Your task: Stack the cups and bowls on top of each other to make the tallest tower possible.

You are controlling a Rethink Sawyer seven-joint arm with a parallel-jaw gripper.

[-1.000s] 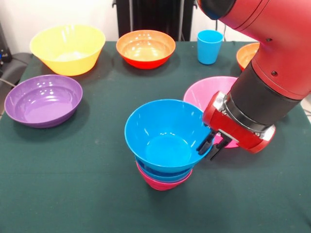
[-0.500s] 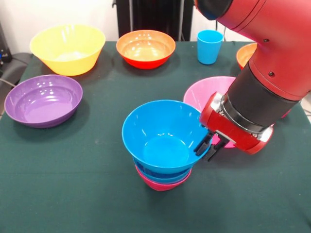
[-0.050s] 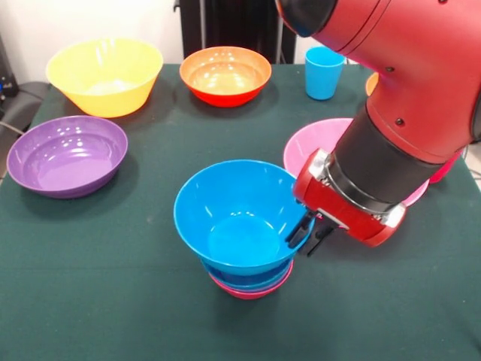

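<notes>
We saw the black hand (image 3: 306, 235) apparently pinching the right rim of the glossy medium-blue plastic bowl (image 3: 237, 218), topmost on the nested tower (image 3: 248, 280) mid-desk (image 3: 113, 301); open cloth lay left and front.

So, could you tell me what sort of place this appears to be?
Probably a robotics lab tabletop: a red robot arm works over a table draped in dark green cloth, with coloured plastic bowls such as the yellow bowl set out, plain wall behind.

A robot lab: a red arm (image 3: 406, 113) works over a green-clothed table (image 3: 113, 286) against a plain white wall (image 3: 90, 22).
</notes>
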